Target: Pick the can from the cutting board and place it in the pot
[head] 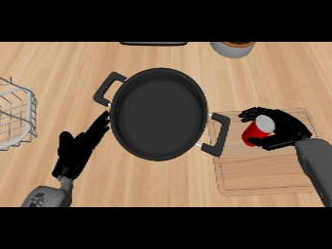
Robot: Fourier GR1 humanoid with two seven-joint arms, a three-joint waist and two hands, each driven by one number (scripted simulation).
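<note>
The right hand [289, 127], fingers grasping the can [257, 131] at the cutting board's [262, 177] far corner, should raise it above the handle and rim of the pot [157, 114] before moving inward; the left hand [77, 150] lies released beside the pot.

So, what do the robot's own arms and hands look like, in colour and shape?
The left forearm and right forearm are smooth, rounded grey tubes. The left hand and right hand are matte black, with slim fingers and a thumb. No cables or sleeves show.
</note>
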